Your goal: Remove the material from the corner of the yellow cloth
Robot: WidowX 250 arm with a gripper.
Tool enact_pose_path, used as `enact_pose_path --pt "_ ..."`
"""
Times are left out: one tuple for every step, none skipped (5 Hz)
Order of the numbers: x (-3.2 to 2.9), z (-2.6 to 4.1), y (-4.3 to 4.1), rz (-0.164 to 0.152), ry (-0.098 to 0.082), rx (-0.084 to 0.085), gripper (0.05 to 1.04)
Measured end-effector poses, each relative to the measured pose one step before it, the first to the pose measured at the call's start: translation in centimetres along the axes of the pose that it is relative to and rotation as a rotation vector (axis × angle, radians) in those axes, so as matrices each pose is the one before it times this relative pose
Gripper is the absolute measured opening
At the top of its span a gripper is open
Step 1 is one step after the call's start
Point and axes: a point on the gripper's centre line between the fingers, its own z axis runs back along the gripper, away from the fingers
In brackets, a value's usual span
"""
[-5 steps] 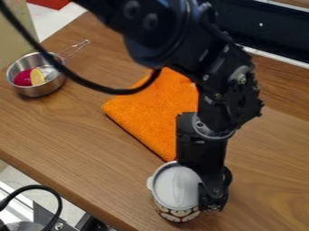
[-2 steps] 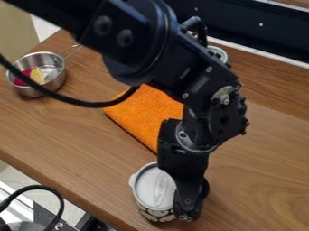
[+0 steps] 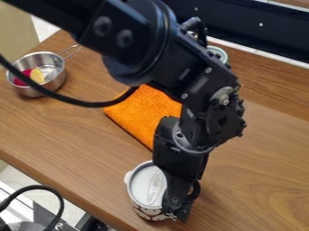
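In the camera view, the black two-finger gripper [image 3: 177, 215] hung low against the right side of a white-lidded cup with a dark-and-white patterned base [image 3: 147, 185]. Whether the gripper stood apart, together or clamped on the cup could not be told. The cup was upright on the brown wood-grain table [image 3: 78, 131], immediately left of the gripper. Up and left of the gripper lay the orange textured cloth [image 3: 142, 117], partly covered by the arm; its near end pointed toward the cup. Farther up-left sat a silver metal pan [image 3: 36, 93] containing a red piece [image 3: 22, 77] and a pale yellow piece [image 3: 37, 75], well apart from the gripper.
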Motion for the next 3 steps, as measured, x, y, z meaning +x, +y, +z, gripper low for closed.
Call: enact_pose_path --pt "0.663 0.137 0.02 -0.0649 0.0131 0.0048 0.999" --pt "0.749 -0.345 -0.091 -0.0356 -0.0157 -0.0185 0.999" --pt "0.728 0.04 -0.072 -0.0074 0.0075 -0.0126 0.999"
